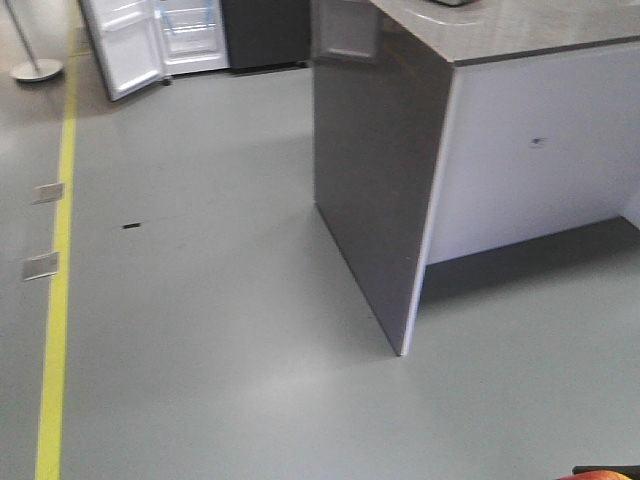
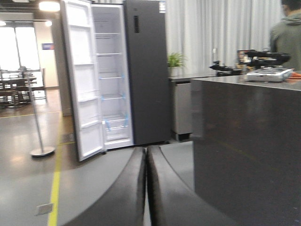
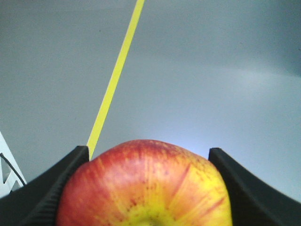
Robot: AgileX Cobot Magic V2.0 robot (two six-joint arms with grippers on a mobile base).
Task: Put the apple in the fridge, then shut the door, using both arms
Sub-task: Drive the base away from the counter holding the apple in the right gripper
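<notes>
1 apple (image 3: 141, 188), pinched in my right gripper (image 3: 149, 153), a finger on each side, carried over the floor (image 3: 211, 70) near the yellow line (image 3: 117, 70). Left gripper (image 2: 146, 153) pressed together, empty.

— Step?

— Carry leg, I judge. Fridge (image 2: 148, 70) is well off, door (image 2: 82, 80) swung wide, counter (image 2: 244, 132) close on the right.

— Next?

— Drive up, clear the counter, set the apple on a white shelf, then push the door.

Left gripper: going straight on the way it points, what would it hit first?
Probably the fridge, its closed dark grey front right of the open door; the left gripper seems to have only bare floor before it, depth unclear.
</notes>
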